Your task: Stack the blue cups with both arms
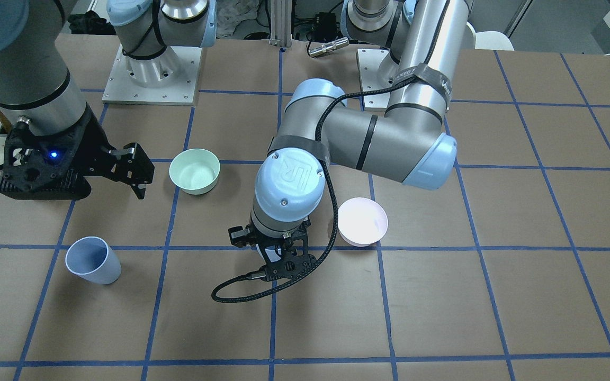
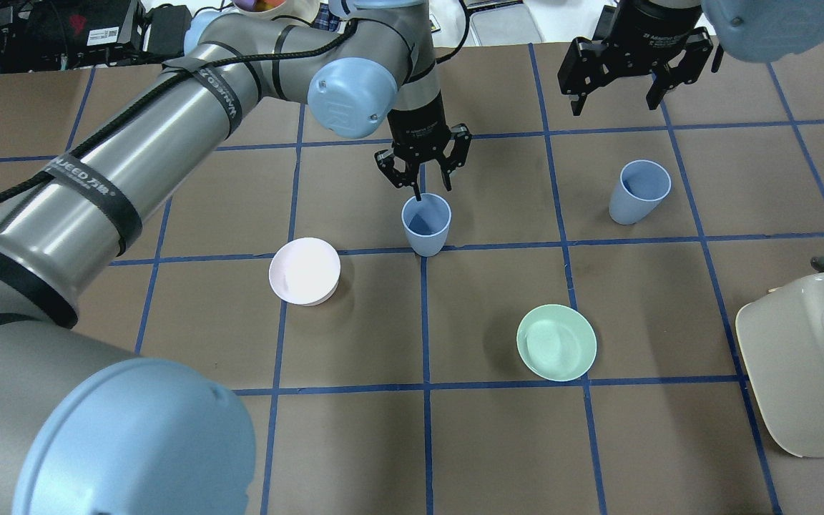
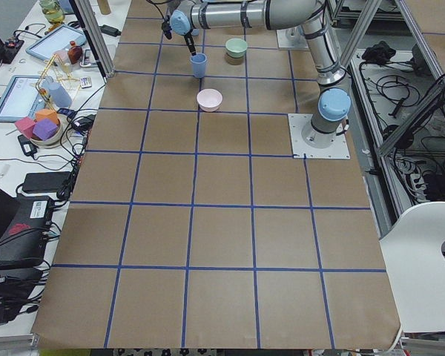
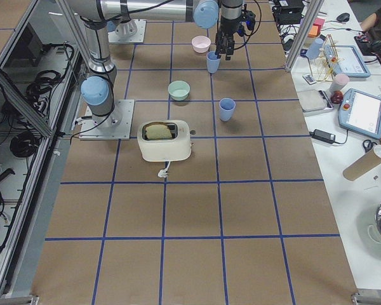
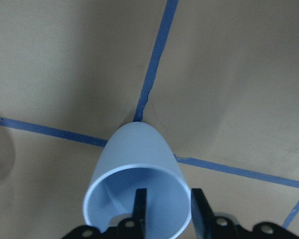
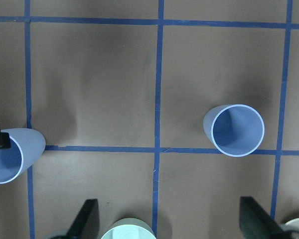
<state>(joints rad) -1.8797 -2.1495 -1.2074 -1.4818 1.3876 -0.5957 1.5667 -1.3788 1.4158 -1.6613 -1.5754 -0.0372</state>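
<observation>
One blue cup (image 2: 426,225) stands upright on a blue tape line near the table's middle. My left gripper (image 2: 423,175) is just above it and open. In the left wrist view one finger (image 5: 139,206) is above the cup's opening and the other finger (image 5: 199,214) is outside its rim, with a gap to the wall. The second blue cup (image 2: 639,192) stands upright and alone to the right, but on the left in the front view (image 1: 93,260). My right gripper (image 2: 616,100) is open and empty, high above the table, beyond that cup (image 6: 234,130).
A pale pink bowl (image 2: 305,270) sits left of the middle cup and a mint-green bowl (image 2: 556,342) nearer the robot on the right. A cream toaster (image 2: 805,357) stands at the right edge. Blue tape lines grid the brown table.
</observation>
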